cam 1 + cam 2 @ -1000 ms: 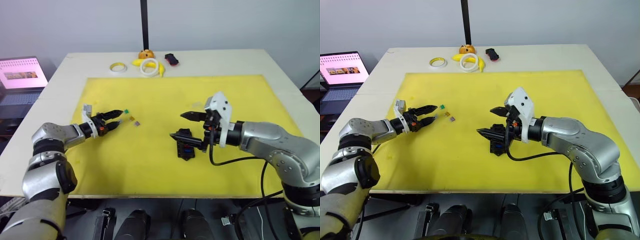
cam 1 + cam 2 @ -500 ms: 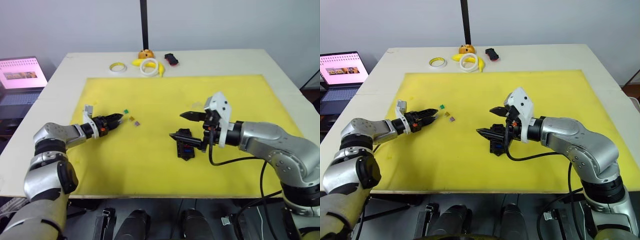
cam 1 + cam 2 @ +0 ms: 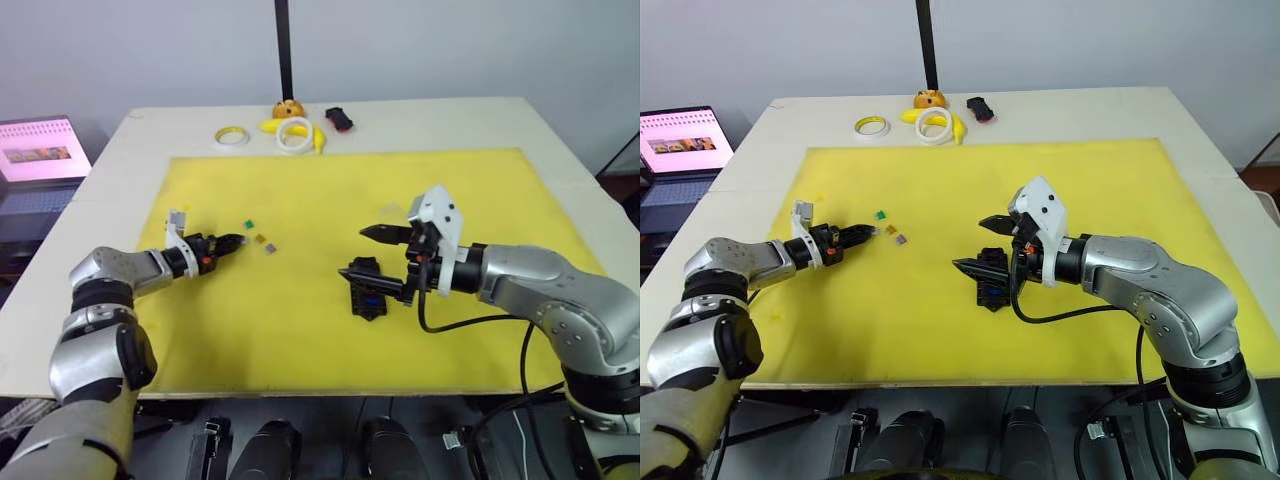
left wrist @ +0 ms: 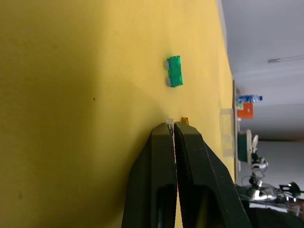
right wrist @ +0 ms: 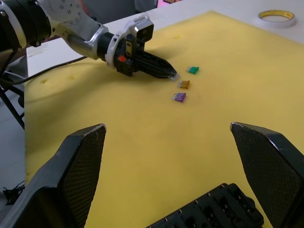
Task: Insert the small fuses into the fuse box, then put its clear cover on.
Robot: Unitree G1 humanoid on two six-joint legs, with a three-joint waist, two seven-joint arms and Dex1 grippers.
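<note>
My left gripper lies low on the yellow mat, shut on a small grey fuse that peeks out between its tips. Just beyond it lie a green fuse, an amber one and a purple one. The black fuse box sits mid-mat with blue and red fuses in its slots. My right gripper hovers over the box, open, with nothing between its fingers. A faint clear cover lies on the mat behind it.
At the table's far edge are two tape rings, a banana, an orange object and a small black-and-red object. A black pole rises there. A laptop stands off to the left.
The left gripper's fingers have closed from wide open onto the grey fuse. The right arm has held still over the fuse box.
</note>
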